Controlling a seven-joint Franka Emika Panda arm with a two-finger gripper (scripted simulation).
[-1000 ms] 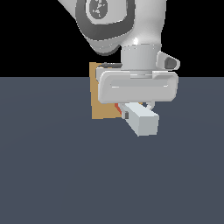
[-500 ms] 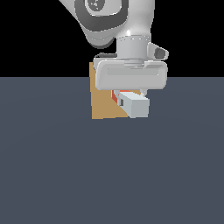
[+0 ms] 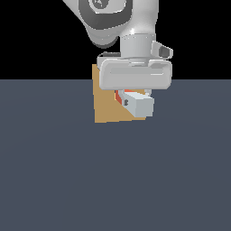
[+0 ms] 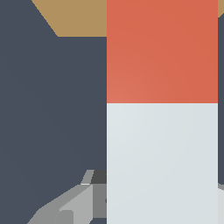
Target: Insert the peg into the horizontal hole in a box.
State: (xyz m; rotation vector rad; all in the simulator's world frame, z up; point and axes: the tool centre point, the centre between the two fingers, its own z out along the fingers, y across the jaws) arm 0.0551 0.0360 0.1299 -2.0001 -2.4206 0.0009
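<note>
The tan box [image 3: 107, 104] stands upright on the dark floor. My gripper [image 3: 131, 96] is shut on the peg and holds it level in front of the box's face. The peg's white end [image 3: 140, 104] points away from the box. Its red end [image 3: 120, 96] is at the face. The hole is hidden behind the peg and my hand. In the wrist view the peg fills the frame's right half, red part [image 4: 162, 52] leading and white part [image 4: 162, 162] trailing, with one grey finger [image 4: 72, 205] beside it. The box's tan edge [image 4: 74, 17] lies ahead of the red end.
The dark grey floor [image 3: 113, 180] stretches around the box. Nothing else shows on it. My arm's white hand [image 3: 135, 74] covers the box's upper right part in the exterior view.
My gripper has carried the peg up and toward the exterior view's left, closer to the box's face. The white end now sits higher against the box.
</note>
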